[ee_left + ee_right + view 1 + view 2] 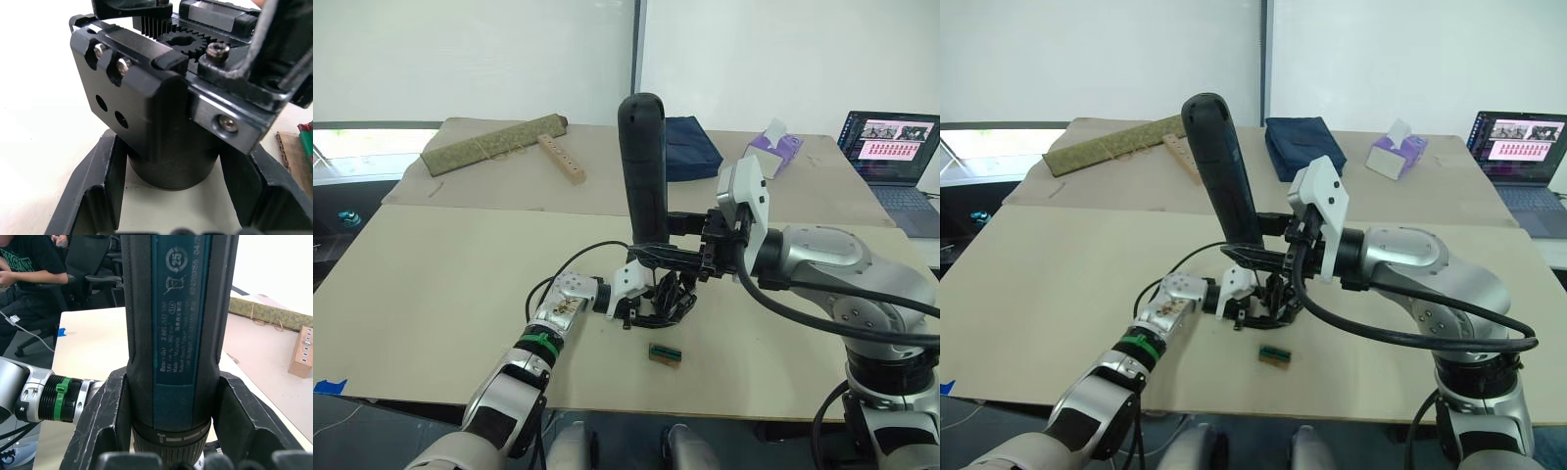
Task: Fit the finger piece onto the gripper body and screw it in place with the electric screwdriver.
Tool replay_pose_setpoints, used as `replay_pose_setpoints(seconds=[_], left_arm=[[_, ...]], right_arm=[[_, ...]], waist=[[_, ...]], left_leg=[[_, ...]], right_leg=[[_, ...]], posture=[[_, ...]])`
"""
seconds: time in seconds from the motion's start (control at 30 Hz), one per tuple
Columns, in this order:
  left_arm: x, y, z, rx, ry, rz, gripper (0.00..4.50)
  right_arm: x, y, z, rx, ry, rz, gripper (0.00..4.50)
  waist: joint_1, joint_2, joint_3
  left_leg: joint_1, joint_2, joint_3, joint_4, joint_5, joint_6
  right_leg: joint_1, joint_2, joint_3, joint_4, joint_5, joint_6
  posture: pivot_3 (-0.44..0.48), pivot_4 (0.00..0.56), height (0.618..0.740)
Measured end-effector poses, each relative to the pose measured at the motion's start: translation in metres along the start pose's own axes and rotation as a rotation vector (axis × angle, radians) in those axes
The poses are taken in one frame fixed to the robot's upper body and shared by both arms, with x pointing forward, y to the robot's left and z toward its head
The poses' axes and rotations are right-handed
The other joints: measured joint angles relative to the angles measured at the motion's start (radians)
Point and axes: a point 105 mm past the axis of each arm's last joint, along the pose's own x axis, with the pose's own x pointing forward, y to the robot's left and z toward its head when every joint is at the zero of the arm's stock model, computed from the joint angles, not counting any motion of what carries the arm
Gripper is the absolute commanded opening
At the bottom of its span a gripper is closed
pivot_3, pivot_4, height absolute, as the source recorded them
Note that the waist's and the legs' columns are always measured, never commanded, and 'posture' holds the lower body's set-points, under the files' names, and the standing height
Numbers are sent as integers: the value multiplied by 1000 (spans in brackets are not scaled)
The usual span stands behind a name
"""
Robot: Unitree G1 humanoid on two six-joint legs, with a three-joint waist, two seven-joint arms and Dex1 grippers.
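On the beige surface (440,294), near its front edge, the left end effector (625,294) clamps the gripper body (668,299); the right end effector (690,245) grips the electric screwdriver (643,166) upright above it. Behind lie a laptop (891,157), tissue box (773,152) and folded navy cloth (690,147).

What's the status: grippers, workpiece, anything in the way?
Right gripper shut on screwdriver, upright, bit down over gripper body. Left gripper shut on the body's round base, steadying it. Small green block lies just in front, apart.
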Motion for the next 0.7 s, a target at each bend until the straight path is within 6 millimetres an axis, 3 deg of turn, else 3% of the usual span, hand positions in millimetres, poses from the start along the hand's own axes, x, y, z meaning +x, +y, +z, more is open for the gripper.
replay_pose_setpoints(seconds=[0.7], left_arm=[[2,1,1,8,14,-11,2267]], right_arm=[[-2,-3,-7,-37,39,28,1910]], waist=[[6,0,0]], left_leg=[[0,0,0,0,0,0]], right_leg=[[0,0,0,0,0,0]], posture=[[0,150,738]])
